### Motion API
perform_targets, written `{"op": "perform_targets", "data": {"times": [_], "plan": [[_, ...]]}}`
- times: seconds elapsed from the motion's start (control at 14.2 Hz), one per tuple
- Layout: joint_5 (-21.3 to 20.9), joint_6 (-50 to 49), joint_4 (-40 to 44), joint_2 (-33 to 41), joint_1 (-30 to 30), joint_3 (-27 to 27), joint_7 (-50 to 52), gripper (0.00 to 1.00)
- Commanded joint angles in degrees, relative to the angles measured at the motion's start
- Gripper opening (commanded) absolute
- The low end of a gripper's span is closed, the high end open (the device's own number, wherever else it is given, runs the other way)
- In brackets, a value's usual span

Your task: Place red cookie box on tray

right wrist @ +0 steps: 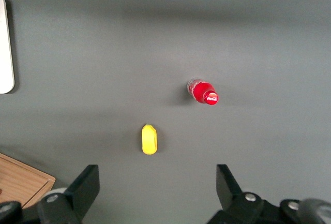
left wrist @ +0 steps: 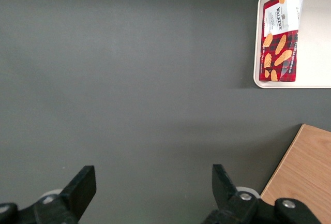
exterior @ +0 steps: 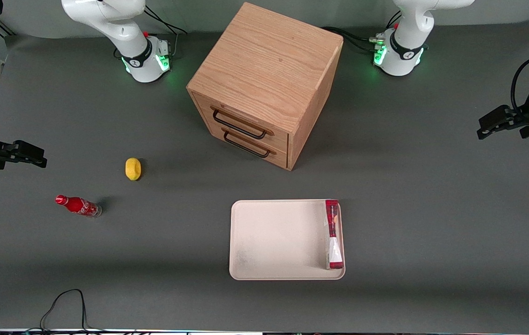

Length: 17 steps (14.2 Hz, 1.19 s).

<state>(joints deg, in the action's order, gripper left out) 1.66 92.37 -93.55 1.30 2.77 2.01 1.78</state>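
We see the red cookie box (exterior: 333, 234) on tray (exterior: 278, 237), along its edge; gripper (exterior: 502, 122) w/ jaws spread, empty, above worktop (exterior: 432, 209).

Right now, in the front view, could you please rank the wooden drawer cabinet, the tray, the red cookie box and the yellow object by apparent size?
1. Wooden drawer cabinet, though it stands taller, nearer the overhead camera.
2. Tray.
3. Red cookie box, lying in the tray along its edge.
4. Yellow object.

The left hand is open, away from all four.

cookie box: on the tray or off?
On. The red cookie box lies inside the tray along its rim; the gripper hangs open, away over bare table.
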Motion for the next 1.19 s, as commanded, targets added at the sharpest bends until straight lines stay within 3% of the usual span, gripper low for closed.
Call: {"op": "perform_targets", "data": {"times": [0.0, 0.77, 0.91, 1.12], "plan": [[0.4, -1.5, -0.7, 0.7, -0.2, 0.5, -1.6, 1.00], [0.0, -2.5, 2.7, -1.5, -0.7, -0.6, -0.5, 1.00], [-3.7, -4.0, 2.4, -1.5, -0.3, -0.8, -0.5, 1.00], [-3.9, -4.1, 2.5, -1.5, -0.5, -1.0, -0.5, 1.00]]}}
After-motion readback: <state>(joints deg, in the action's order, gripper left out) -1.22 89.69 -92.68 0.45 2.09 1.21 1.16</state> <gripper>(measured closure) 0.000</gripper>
